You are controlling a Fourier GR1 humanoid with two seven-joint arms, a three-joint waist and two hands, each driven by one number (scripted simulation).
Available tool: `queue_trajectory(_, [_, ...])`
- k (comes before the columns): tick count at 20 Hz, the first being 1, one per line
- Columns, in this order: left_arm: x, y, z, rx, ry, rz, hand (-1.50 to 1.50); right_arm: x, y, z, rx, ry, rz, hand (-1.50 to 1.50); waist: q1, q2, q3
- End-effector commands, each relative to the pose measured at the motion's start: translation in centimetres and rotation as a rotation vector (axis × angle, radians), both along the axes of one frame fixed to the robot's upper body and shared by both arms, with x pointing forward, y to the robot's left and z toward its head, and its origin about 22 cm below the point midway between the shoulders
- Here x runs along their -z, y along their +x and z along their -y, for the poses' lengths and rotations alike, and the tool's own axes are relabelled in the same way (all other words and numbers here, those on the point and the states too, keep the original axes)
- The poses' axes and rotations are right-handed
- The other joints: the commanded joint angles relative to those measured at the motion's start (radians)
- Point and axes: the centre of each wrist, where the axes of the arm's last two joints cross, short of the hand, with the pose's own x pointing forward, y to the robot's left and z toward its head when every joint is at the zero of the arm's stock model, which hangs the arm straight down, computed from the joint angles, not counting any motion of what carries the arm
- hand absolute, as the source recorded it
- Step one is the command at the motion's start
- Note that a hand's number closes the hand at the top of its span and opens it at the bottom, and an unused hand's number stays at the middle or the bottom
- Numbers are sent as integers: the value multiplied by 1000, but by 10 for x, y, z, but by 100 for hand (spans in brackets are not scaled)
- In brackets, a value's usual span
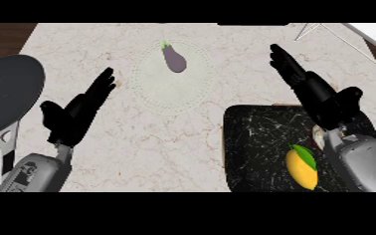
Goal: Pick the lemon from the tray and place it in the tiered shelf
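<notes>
A purple eggplant (174, 58) lies on a pale round placemat (170, 97) on the marble counter (147, 144).

- No readable text, labels, brands, nos. or signs anywhere in the head view.
- Pale marble-patterned counter top (110, 149): veining only, no lettering.
- Black white-veined rectangular tray (257, 144): streaks only, no print.
- Yellow lemon w/ green leaf (302, 168): no sticker or mark.
- Pale round placemat w/ dotted rim (165, 92): no logo.
- Small purple eggplant (175, 58): no label.
- Grey forearm casing at lower left (33, 172): small dark markings, too unclear to read as characters.
</notes>
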Motion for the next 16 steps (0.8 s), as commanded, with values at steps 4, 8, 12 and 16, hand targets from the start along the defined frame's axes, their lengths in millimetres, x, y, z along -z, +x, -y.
queue_trajectory(4, [-20,10,-27,-189,-24,80,0,-23,8,63,-109,135,201,150,-23,-23,-22])
queue_trajectory(8, [-24,9,-17,-230,-90,59,0,1,9,120,260,78,91,150,-17,-20,-22])
queue_trajectory(12, [-39,13,-28,-219,-68,58,0,12,10,137,-41,439,44,-150,-15,-21,-21])
queue_trajectory(16, [-23,19,-20,-242,-89,48,0,-5,1,165,-232,406,104,-150,-28,-22,-23])
